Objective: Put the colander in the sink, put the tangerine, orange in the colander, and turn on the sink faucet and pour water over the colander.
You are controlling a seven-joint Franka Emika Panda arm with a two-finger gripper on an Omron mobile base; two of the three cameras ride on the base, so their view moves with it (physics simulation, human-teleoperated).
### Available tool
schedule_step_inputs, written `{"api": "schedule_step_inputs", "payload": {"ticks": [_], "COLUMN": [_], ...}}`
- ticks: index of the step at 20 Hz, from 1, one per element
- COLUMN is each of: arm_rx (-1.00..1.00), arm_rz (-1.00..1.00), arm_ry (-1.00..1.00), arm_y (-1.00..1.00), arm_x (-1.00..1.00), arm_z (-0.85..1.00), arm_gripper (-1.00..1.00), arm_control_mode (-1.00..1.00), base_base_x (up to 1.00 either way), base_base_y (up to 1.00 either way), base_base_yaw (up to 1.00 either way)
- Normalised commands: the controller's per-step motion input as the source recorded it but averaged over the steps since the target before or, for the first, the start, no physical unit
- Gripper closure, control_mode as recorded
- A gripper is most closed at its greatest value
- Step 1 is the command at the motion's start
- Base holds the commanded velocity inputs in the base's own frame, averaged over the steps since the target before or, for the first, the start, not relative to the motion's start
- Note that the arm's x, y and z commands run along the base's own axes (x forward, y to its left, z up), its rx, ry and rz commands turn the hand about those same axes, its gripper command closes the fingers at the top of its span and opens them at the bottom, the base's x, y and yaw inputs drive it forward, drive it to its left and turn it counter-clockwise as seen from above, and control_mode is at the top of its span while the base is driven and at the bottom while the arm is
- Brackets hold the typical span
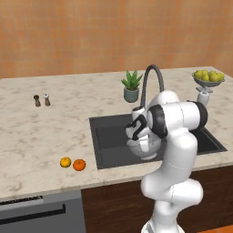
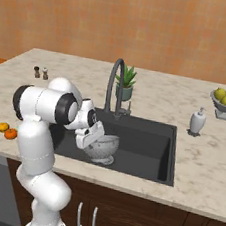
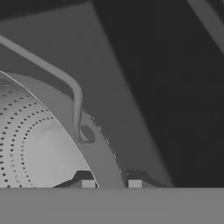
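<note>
The gripper (image 3: 111, 183) pinches the colander (image 2: 103, 147) by its rim, low in the sink (image 2: 155, 148). Best set it flat under the faucet (image 2: 113, 85) before letting go. The rim grip shows in the right base view; tangerine (image 1: 65, 162) and orange (image 1: 79, 164) wait on the counter (image 1: 41, 132).

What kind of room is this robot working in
It looks like a kitchen, a rendered one. A marble-look counter holds a dark sink with a tall gooseneck faucet, and a bowl of yellow-green fruit stands on the counter, with cabinet doors below.
</note>
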Motion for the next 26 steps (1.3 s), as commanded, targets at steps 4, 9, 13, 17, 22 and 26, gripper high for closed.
{"api": "schedule_step_inputs", "payload": {"ticks": [4,9,13,17,22,26], "arm_rx": [-0.07,0.0,0.0,-0.01,-0.03,-0.03], "arm_rz": [-0.25,-0.24,-0.23,-0.22,-0.23,-0.21], "arm_ry": [0.0,0.0,-0.03,-0.05,-0.01,0.0], "arm_y": [0.31,0.38,0.32,0.32,0.32,0.17], "arm_x": [0.41,0.16,0.18,0.24,0.19,0.17], "arm_z": [-0.18,-0.39,-0.35,-0.22,-0.31,-0.23], "arm_gripper": [1.0,1.0,1.0,1.0,1.0,1.0], "arm_control_mode": [-1.0,-1.0,-1.0,-1.0,-1.0,-1.0], "base_base_x": [0.0,0.0,0.0,0.0,0.0,0.0], "base_base_y": [0.0,0.0,0.0,0.0,0.0,0.0], "base_base_yaw": [0.0,0.0,0.0,0.0,0.0,0.0]}}
